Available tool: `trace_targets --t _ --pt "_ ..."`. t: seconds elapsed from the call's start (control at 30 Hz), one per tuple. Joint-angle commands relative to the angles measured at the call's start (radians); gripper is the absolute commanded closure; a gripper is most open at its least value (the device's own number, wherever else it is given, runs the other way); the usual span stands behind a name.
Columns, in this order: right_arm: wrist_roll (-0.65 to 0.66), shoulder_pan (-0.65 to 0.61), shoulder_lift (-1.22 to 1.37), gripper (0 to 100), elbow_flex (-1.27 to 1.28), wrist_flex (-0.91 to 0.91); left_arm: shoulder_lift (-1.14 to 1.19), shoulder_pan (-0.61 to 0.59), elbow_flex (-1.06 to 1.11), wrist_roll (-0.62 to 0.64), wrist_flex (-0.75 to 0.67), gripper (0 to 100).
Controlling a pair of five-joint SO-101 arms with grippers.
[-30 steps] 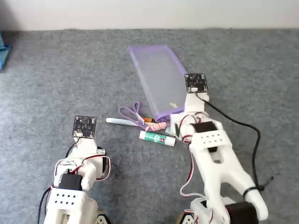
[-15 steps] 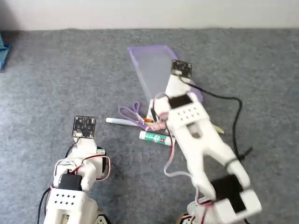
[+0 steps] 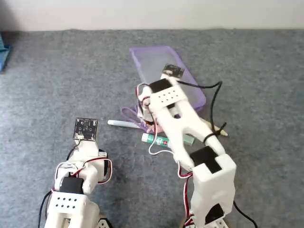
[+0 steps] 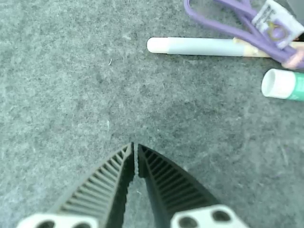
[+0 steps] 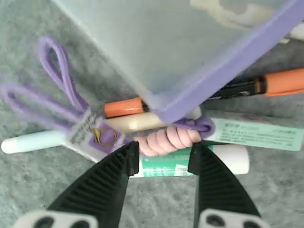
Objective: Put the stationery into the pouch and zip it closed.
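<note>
The translucent purple pouch [image 3: 159, 66] lies on the grey carpet, its near end under my right arm [image 3: 180, 118]. In the right wrist view my right gripper [image 5: 165, 152] is open just above a pink coiled zip pull [image 5: 166, 138] at the pouch's [image 5: 190, 52] purple corner. A green glue stick [image 5: 237, 135], an orange pen [image 5: 122, 107] and a white pen [image 5: 33, 142] lie by it, with purple strap loops [image 5: 57, 80]. My left gripper [image 4: 134, 148] is shut on nothing, low over the carpet, short of the white pen [image 4: 199, 46] and glue stick [image 4: 282, 84].
A pale yellowish pen [image 3: 216, 129] pokes out on the right side of my right arm. A blue object [image 3: 2, 52] sits at the far left edge. Bare carpet lies around the left arm [image 3: 78, 166] and beyond the pouch.
My right arm has swung left, from the pouch's right side across its near end to the corner with the strap and pens. The left arm has not moved.
</note>
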Motion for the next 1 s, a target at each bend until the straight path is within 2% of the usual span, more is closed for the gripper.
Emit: trace_targets --t 0.0,0.27,0.53,0.8,0.97 --pt "-0.012 -0.010 0.010 82.3 -0.046 -0.024 -0.011 -0.002 -0.007 -0.008 -0.020 99" --pt "-0.012 0.007 0.088 82.5 -0.046 -0.061 -0.011 -0.002 -0.007 -0.008 -0.020 99" --pt "-0.011 0.030 0.041 82.4 -0.058 -0.074 -0.011 -0.002 -0.007 -0.008 -0.020 99" --pt "-0.009 0.025 0.120 82.6 -0.057 -0.177 -0.011 -0.002 -0.007 -0.008 -0.020 99" --pt "-0.006 0.025 0.154 82.7 -0.057 -0.122 -0.011 -0.002 -0.007 -0.008 -0.020 99"
